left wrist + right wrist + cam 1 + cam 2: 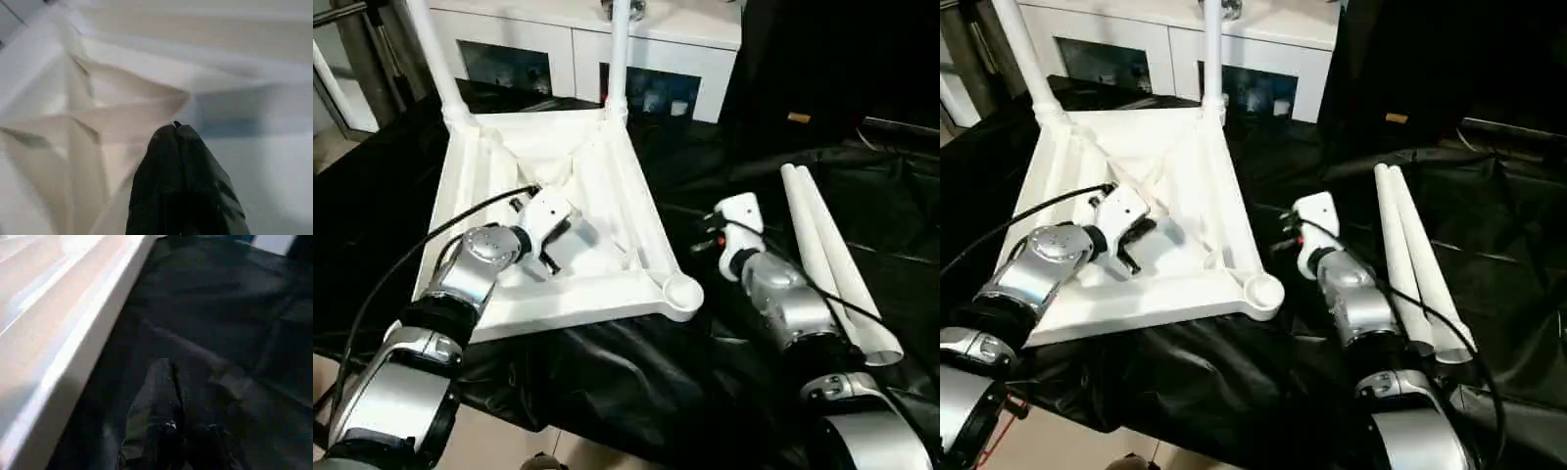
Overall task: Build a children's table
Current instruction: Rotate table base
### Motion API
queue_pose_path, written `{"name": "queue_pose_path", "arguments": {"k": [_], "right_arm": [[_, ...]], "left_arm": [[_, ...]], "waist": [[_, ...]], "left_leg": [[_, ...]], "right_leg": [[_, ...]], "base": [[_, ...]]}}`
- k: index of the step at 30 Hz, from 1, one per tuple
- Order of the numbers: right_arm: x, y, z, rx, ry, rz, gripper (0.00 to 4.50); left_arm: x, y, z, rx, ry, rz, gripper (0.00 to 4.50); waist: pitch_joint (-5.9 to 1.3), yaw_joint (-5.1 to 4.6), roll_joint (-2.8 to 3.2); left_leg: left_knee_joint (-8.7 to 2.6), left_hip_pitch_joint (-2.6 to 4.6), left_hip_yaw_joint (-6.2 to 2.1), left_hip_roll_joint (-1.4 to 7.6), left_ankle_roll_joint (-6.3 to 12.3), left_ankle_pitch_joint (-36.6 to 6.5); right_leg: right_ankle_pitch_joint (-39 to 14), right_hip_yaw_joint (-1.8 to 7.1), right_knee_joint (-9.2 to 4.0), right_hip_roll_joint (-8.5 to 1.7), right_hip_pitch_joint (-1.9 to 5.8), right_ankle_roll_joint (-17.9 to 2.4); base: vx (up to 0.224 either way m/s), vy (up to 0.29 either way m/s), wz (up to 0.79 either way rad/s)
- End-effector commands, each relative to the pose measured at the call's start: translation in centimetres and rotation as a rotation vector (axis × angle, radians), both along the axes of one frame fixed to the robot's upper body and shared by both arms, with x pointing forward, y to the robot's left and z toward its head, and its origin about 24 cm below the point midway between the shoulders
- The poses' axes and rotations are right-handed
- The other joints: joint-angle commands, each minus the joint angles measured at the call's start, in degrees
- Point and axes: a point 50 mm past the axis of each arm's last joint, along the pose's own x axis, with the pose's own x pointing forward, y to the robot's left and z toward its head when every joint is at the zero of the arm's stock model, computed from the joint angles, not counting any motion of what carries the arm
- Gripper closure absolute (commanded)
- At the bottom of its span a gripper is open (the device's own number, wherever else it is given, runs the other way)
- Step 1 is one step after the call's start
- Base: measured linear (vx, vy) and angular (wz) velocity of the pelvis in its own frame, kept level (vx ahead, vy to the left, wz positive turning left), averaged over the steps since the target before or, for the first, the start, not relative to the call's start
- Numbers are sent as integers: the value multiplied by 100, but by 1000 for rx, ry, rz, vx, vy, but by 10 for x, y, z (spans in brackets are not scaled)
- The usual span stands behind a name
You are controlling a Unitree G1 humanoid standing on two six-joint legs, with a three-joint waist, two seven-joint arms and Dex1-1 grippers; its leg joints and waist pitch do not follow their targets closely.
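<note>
The children's table top [578, 299] lies upside down on black cloth, its ribbed underside facing up. Two white legs [619, 49] [435, 59] stand in its far corner sockets. The near right socket [682, 291] is empty. Two loose legs [832, 259] lie side by side on the cloth at the right. My left gripper [175, 128] is shut and holds nothing, its tips just above the ribs inside the top. My right gripper [171, 369] is shut and empty too. It hovers over the cloth beside the top's right rim [73, 347].
A white cabinet [675, 49] with glass doors stands behind the table top. Black cloth [724, 166] covers the work surface between the top and the loose legs. A black cable [421, 245] runs along my left forearm.
</note>
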Motion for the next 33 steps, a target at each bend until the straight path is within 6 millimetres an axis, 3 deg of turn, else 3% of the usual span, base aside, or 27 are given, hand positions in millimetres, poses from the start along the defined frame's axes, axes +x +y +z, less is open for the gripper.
{"name": "queue_pose_path", "arguments": {"k": [1,2,6,7,10,12,13,16,18,19,24,29,33], "right_arm": [[-1,-12,9,15,-14,-37,446],[-3,-15,15,41,-28,-31,431],[-5,-27,25,31,-53,-79,409],[-5,-27,25,31,-53,-79,383],[-7,-47,32,3,-35,-233,366],[-8,-55,34,-18,-25,-284,355],[-9,-63,36,-31,-16,-326,327],[-14,-78,38,-52,-5,-360,319],[-16,-83,40,-54,4,-369,292],[-18,-85,41,-53,12,-378,292],[-22,-96,41,-65,58,-453,249],[-28,-104,40,-81,114,-472,207],[-30,-105,40,-73,136,-471,170]], "left_arm": [[1,-1,17,-91,-100,-2,450],[-4,-4,23,-193,-128,-9,450],[-16,-16,36,-409,-152,-26,450],[-16,-16,36,-409,-152,-26,450],[-29,-25,36,-525,-172,-9,409],[-32,-25,35,-571,-181,27,403],[-35,-26,33,-618,-186,69,378],[-41,-31,29,-633,-189,88,364],[-43,-33,29,-631,-180,96,346],[-44,-33,30,-637,-192,99,346],[-45,-38,34,-570,-232,49,301],[-57,-57,34,-576,-101,-119,259],[-65,-68,31,-547,-30,-205,230]], "waist": [[-463,36,105],[-462,36,131],[-448,54,116],[-448,62,117],[-429,35,111],[-420,25,112],[-416,12,89],[-418,2,78],[-422,-22,126],[-419,-33,103],[-434,-59,103],[-430,-55,144],[-430,-56,132]], "left_leg": [[-327,30,-10,67,-48,-791],[-323,35,-4,68,-57,-829],[-326,36,13,90,-80,-918],[-319,39,25,74,-67,-915],[-329,46,34,64,-111,-982],[-328,47,40,31,-138,-1113],[-330,38,34,40,-151,-1106],[-322,18,32,27,-104,-1030],[-314,24,26,21,-102,-1019],[-313,11,24,21,-74,-995],[-300,18,26,9,-46,-894],[-293,28,36,18,-74,-882],[-290,19,42,13,-46,-875]], "right_leg": [[71,225,-331,-378,402,-1252],[96,227,-330,-375,396,-1267],[5,228,-326,-382,387,-1366],[-32,228,-344,-368,369,-1357],[-307,230,-370,-333,353,-1243],[-724,235,-427,-321,346,-1039],[-757,238,-422,-321,361,-1002],[-870,232,-452,-308,356,-809],[-844,227,-450,-297,346,-775],[-769,228,-455,-290,354,-764],[-673,230,-445,-281,349,-786],[-573,231,-423,-282,336,-886],[-608,236,-430,-282,353,-891]], "base": [[0,0,0],[0,0,0],[0,0,0],[0,0,0],[0,0,0],[0,0,0],[0,0,0],[0,0,0],[0,0,0],[0,0,0],[0,0,0],[0,0,0],[0,0,0]]}}
